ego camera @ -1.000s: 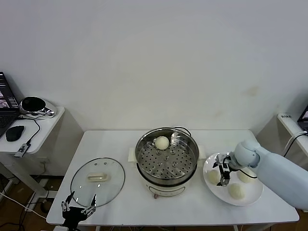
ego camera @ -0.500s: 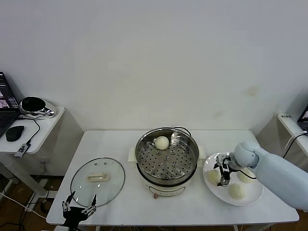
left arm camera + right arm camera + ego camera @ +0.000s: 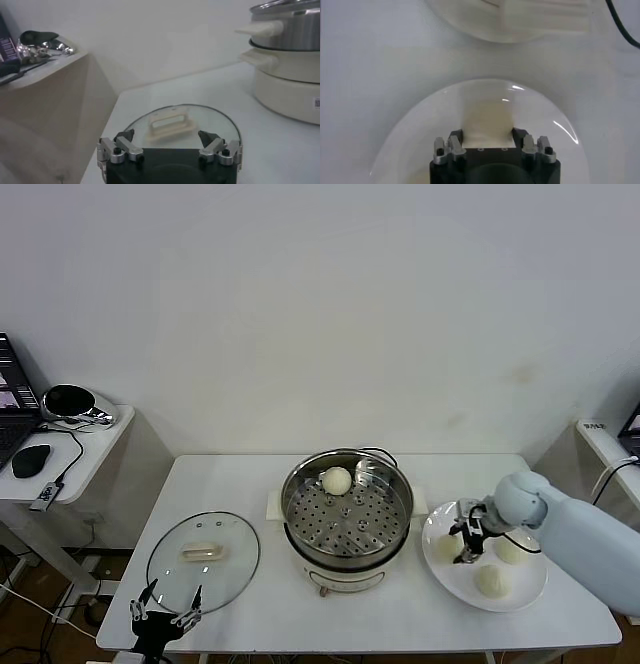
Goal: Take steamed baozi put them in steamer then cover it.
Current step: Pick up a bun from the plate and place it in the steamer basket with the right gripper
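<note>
No text, brand, number or sign can be read anywhere. A small label is seen on the steamer base at the edge of the left wrist view, but its marks are too small to be made out. A small tag on the shelf at the far right of the head view is equally illegible
</note>
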Robot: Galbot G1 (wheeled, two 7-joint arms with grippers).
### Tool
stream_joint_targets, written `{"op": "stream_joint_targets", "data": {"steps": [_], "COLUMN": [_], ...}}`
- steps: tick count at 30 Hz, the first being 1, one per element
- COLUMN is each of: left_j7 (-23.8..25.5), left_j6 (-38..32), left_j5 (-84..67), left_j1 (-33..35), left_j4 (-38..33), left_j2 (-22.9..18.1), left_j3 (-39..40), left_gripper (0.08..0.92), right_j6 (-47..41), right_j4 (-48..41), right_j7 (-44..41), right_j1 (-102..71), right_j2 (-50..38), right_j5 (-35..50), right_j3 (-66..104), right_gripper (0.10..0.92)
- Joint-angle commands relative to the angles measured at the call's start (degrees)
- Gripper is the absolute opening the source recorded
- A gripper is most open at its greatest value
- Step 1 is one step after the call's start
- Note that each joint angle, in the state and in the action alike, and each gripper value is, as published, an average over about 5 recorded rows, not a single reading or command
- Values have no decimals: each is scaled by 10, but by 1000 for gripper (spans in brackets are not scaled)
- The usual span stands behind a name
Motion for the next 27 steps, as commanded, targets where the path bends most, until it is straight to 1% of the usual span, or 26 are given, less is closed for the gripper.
{"op": "stream_joint_targets", "data": {"steps": [1, 4, 7, 11, 17, 27], "left_j7": [1, 2, 2, 0, 0, -1], "left_j6": [1, 3, 5, 6, 5, 12], "left_j5": [2, 3, 5, 4, -1, 1], "left_j1": [-14, -19, -21, -20, -12, -10], "left_j4": [7, 2, -4, -13, -28, -40], "left_j2": [-4, -6, -4, -1, 3, 9], "left_j3": [12, 16, 17, 13, 1, -5], "left_gripper": [823, 823, 823, 823, 823, 823], "right_j6": [-22, -34, -45, -66, -88, -139], "right_j4": [79, 99, 96, 75, 41, -13], "right_j7": [-46, -73, -96, -117, -125, -102], "right_j1": [203, 346, 463, 539, 570, 499], "right_j2": [-77, -81, -58, -4, 88, 230], "right_j5": [100, 161, 206, 243, 275, 326], "right_j3": [-121, -215, -304, -345, -359, -343], "right_gripper": [611, 611, 611, 611, 611, 611]}}
